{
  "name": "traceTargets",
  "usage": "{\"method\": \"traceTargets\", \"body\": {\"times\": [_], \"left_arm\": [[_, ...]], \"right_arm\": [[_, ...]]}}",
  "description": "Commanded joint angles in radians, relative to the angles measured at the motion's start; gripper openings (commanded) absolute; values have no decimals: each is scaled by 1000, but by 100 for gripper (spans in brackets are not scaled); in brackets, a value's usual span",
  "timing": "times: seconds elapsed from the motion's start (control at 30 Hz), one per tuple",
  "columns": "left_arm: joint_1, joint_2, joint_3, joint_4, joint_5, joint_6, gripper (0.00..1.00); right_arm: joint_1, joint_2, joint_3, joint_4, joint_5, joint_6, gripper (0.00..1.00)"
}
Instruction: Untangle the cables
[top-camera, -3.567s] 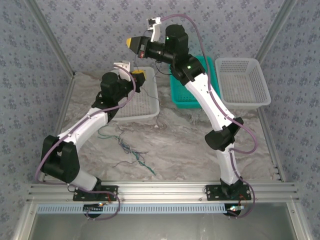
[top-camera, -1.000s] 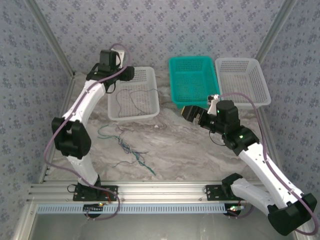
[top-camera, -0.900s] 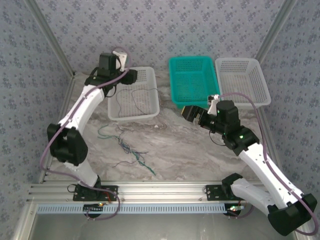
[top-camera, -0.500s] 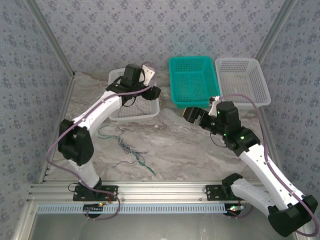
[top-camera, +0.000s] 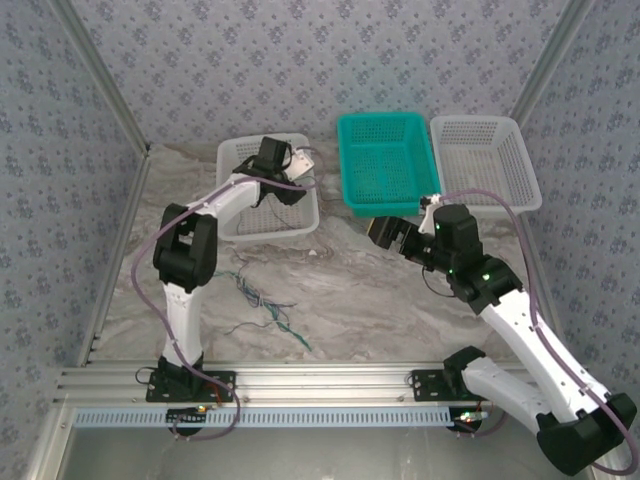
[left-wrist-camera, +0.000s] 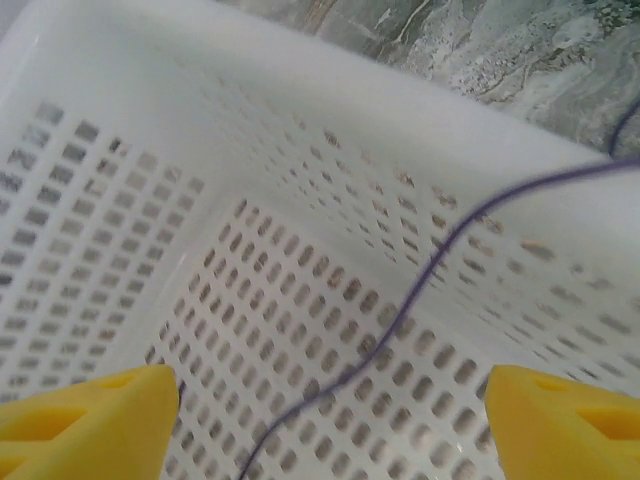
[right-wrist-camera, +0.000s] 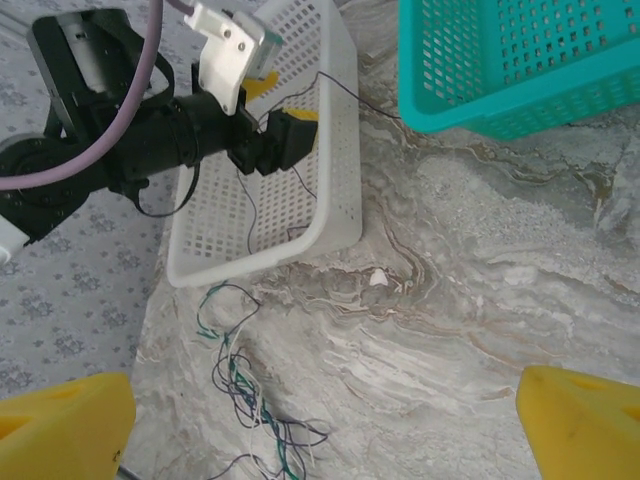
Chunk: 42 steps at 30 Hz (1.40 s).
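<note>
Progress looks early: one thin dark maroon cable lies inside the white perforated plastic basket on the left, with one end trailing over its rim toward the teal plastic basket. Left gripper hovers just above that cable, its yellow fingers spread and nothing between them, and I judge this wire not yet fully delivered. Right gripper hangs wide open and empty over the marble tabletop, near the teal basket. Tangled knot of dark green, pale and maroon cables sits on the table in front of the white basket, not yet separated
</note>
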Motion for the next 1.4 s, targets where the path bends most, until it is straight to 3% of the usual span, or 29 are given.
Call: {"method": "traceTargets", "body": {"times": [0.0, 0.03, 0.1, 0.13, 0.17, 0.4, 0.53, 0.73, 1.0, 1.03, 1.07, 1.13, 1.17, 1.23, 1.37], "left_arm": [[2, 68, 99, 9, -10, 117, 72], [4, 80, 112, 4, -14, 118, 62], [6, 77, 102, 25, -17, 109, 21], [5, 63, 86, 44, -13, 101, 7], [5, 42, 62, 67, -6, 89, 0], [14, -199, -123, 238, 56, -51, 0], [33, -278, -111, 207, -44, -129, 0], [88, -310, -106, 137, -233, -230, 0], [123, -241, -146, 49, -254, -328, 0], [123, -234, -155, 51, -221, -331, 3], [122, -229, -162, 49, -197, -340, 15], [120, -243, -175, 50, -195, -369, 57], [120, -268, -186, 65, -193, -385, 71], [120, -318, -190, 68, -179, -410, 81], [120, -433, -153, -46, -111, -514, 83]], "right_arm": [[4, 11, 27, -19, 17, -11, 100], [3, 14, 32, -20, 17, -9, 100], [4, 18, 38, -21, 19, -9, 100], [4, 20, 37, -19, 21, -9, 100], [5, 23, 35, -16, 23, -8, 100], [7, 56, 39, 10, 5, 6, 100], [9, 58, 43, 10, 3, 8, 100], [16, 48, 38, 15, 7, 10, 100], [27, 47, 41, 17, 11, 13, 100], [26, 46, 41, 16, 12, 12, 100], [28, 47, 41, 16, 11, 11, 100], [28, 47, 46, 11, 11, 10, 100], [28, 48, 50, 7, 11, 10, 100], [29, 46, 53, 3, 12, 8, 100], [48, 41, 57, 2, 57, -16, 100]]}}
